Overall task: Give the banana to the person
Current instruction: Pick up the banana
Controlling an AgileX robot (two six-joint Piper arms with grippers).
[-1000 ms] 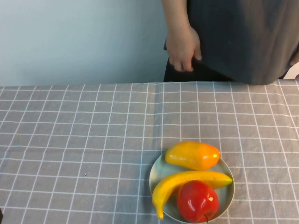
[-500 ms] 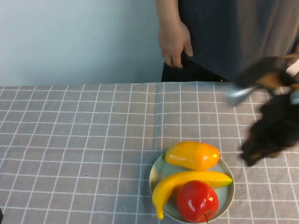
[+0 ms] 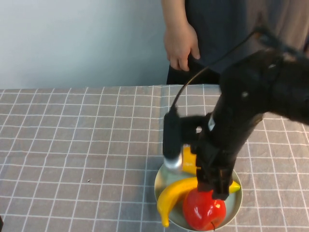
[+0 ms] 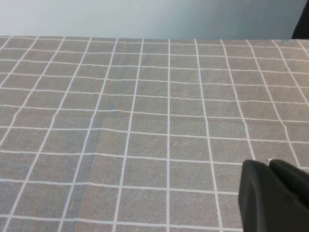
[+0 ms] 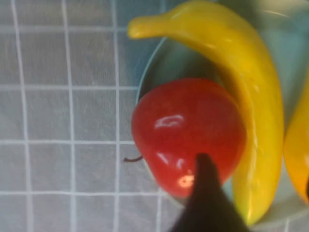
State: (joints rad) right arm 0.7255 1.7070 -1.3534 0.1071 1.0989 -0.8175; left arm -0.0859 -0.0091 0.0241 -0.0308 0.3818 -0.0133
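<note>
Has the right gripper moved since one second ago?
Yes. The right gripper, absent then, came in from the right and is now over the plate, above the banana and apple.

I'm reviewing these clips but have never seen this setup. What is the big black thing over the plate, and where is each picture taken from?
The black shape is the robot's right arm; its right gripper hangs over a plate on the checked tablecloth, holding nothing. The plate carries the banana, a red apple and an orange-yellow fruit. The person stands beyond the table. One picture looks down from a raised camera; the others come from cameras on each wrist. The right wrist view shows the fruit close up; the left wrist view shows only cloth and part of the left gripper, parked away from the plate.
</note>
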